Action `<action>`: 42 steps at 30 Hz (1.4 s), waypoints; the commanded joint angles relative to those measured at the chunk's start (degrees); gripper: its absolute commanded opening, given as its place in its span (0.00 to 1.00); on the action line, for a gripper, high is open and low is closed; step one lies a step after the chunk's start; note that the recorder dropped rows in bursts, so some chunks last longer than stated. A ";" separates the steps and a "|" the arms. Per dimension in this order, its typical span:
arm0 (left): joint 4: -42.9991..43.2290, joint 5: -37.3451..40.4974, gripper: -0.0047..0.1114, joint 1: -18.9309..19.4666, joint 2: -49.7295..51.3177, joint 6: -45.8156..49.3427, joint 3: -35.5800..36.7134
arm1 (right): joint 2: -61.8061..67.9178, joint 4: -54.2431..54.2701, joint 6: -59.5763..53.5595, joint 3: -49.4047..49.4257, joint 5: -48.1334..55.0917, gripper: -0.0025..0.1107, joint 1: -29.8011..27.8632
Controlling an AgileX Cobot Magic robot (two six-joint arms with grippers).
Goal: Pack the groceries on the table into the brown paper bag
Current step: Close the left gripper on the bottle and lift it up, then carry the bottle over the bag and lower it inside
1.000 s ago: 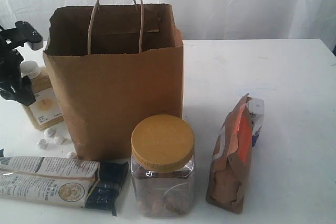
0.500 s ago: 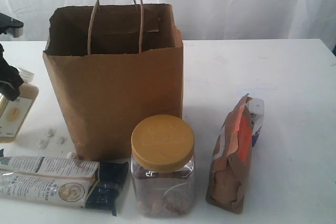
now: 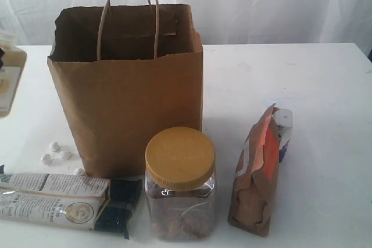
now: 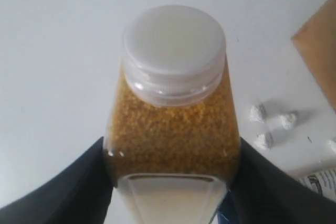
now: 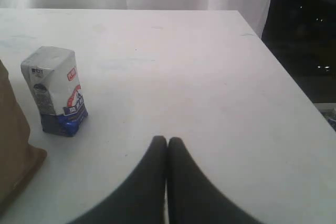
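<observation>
Since a second ago, the yellow white-capped bottle [image 3: 8, 79] has left its spot beside the brown paper bag [image 3: 128, 97] and now shows only as a blurred sliver at the left edge of the exterior view, probably lifted clear of the table [image 3: 302, 79]. The left gripper [image 4: 173, 182] clamps it across the body below the shoulder, one dark finger on each side. The right gripper [image 5: 167, 150] rests closed and empty, near the small white-blue carton [image 5: 55, 90].

The bottle is smooth-sided and held high, so it could slide or swing if the arm moves sharply. It must also clear the bag's rim and twine handles; a knock could fold the paper or push the light bag over. Small white pellets [image 3: 55, 152] lie loose by the bag's foot.

Little print is legible. The carton carries red and blue markings, and the long white-black twin packet [image 3: 64, 201] has text and a round emblem, all too small to read. The bottle's pale label shows no legible words.
</observation>
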 commanded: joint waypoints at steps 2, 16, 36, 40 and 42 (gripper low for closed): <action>0.33 -4.47 0.04 0.06 -6.49 0.03 -4.42 | -0.25 -0.26 0.13 -0.01 -0.20 0.02 -0.47; -52.04 -6.71 0.04 0.06 -8.14 18.24 -18.09 | -0.25 -0.26 0.13 -0.01 -0.20 0.02 -0.47; -71.22 15.52 0.04 0.06 1.43 44.20 -18.09 | -0.25 -0.26 0.13 -0.01 -0.20 0.02 -0.47; -71.22 17.88 0.04 0.06 2.93 44.20 -18.09 | -0.25 -0.26 0.13 -0.01 -0.20 0.02 -0.47; -71.22 19.91 0.04 0.06 3.53 44.20 -18.09 | -0.25 -0.26 0.13 -0.01 -0.20 0.02 -0.47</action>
